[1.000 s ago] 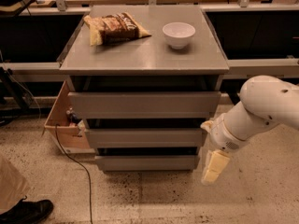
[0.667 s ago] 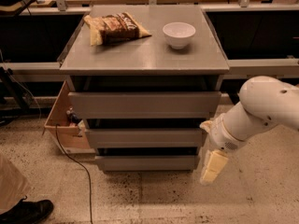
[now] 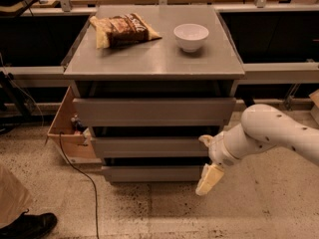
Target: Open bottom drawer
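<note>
Seemingly shut bottom drawer [image 3: 152, 173], contents hidden, jaws beside its right end

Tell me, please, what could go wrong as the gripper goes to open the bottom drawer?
The gripper hangs beside the right end of the bottom drawer, whose flat front shows no handle, so it may slip off or pull the drawer askew. The middle drawer front sits close above, so the gripper could catch that instead. A hard tug might jolt the cabinet and shift the white bowl on top.
</note>
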`<state>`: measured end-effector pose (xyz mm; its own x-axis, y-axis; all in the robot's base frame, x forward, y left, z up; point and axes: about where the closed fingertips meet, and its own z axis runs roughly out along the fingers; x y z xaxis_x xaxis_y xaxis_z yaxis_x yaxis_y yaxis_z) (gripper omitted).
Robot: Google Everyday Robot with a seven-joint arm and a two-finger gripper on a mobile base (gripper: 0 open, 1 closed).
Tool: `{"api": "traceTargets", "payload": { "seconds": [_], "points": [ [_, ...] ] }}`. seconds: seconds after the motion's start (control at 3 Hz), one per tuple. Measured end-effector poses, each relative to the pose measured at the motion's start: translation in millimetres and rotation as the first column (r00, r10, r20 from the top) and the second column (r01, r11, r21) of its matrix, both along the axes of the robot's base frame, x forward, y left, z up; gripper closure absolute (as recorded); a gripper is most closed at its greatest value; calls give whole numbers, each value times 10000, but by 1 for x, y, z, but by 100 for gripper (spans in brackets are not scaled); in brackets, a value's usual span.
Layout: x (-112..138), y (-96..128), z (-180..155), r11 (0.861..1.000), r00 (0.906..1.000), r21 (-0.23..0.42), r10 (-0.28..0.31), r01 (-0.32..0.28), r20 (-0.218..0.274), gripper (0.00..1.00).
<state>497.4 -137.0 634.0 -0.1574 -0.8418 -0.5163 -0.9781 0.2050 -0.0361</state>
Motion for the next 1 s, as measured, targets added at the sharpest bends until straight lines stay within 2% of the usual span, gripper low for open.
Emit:
{"api": "traceTargets", "payload": {
  "seconds": [0.33, 0.67, 1.0],
  "points": [
    [29, 18, -50, 9971, 9994, 726, 208, -228, 281, 0],
    [44, 31, -99, 9904, 9975, 1254, 529, -584, 473, 0],
    [56, 43, -147, 9830, 9964, 1653, 750, -804, 389, 0]
  ]
}}
